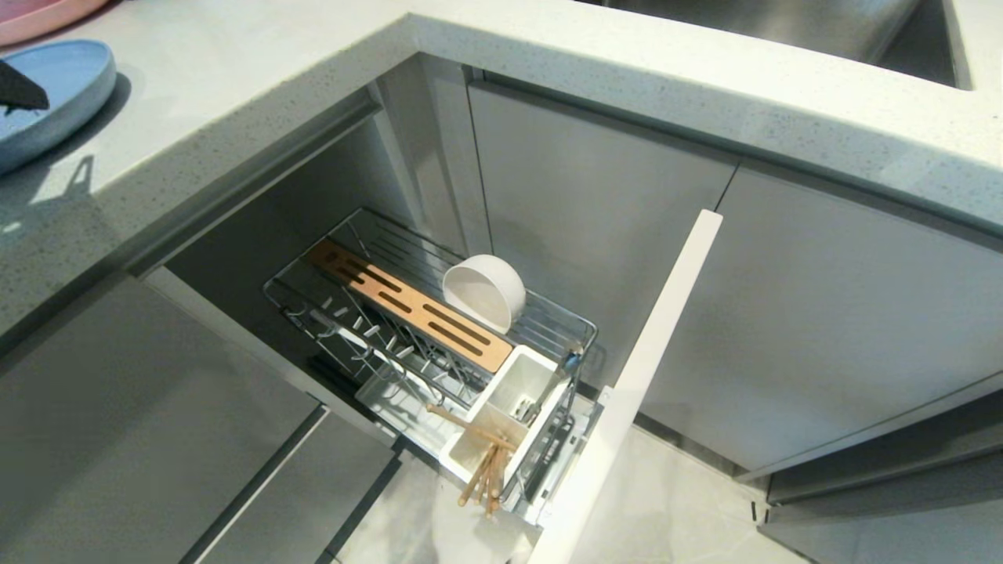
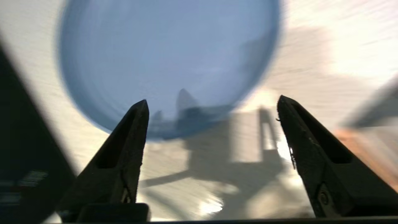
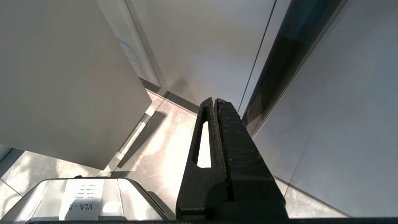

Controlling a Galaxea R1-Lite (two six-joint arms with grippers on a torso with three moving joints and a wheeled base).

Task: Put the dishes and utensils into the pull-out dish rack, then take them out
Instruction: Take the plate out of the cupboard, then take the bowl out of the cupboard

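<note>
Spanning the upper part of the head view, one pale speckled bench point(image 1: 235, 133) turns a corner above the grey cabinet fronts point(image 1: 595, 204). Below it, one pull-out dish rack point(image 1: 439, 345) stands drawn out from the cabinet, its white-edged door front point(image 1: 650, 352) at the outer end. Along the rack lies one slotted tan wooden strip point(image 1: 411, 305). One off-white bowl point(image 1: 484, 291) stands on edge in the rack just beside that strip, on the side toward the cabinet fronts. One white caddy point(image 1: 509, 415) sits at the door end of the rack; light-brown wooden chopsticks point(image 1: 486, 462) lean out of its near compartment, their exact number too tangled to count. Something small and metallic shows in the farther compartment, too small to identify.

On the bench, at the far left, rests one pale-blue plate point(image 1: 55, 98), with the edge of one pink plate point(image 1: 39, 16) beyond it.

Left gripper point(image 2: 211, 104) hovers above the near rim of the blue plate point(image 2: 168, 62), its two fingers point(image 2: 124, 146) spread wide with nothing between them. Right gripper point(image 3: 214, 102) hangs low beside the cabinet doors over the tiled floor point(image 3: 161, 149), its two fingers pressed together and empty.
</note>
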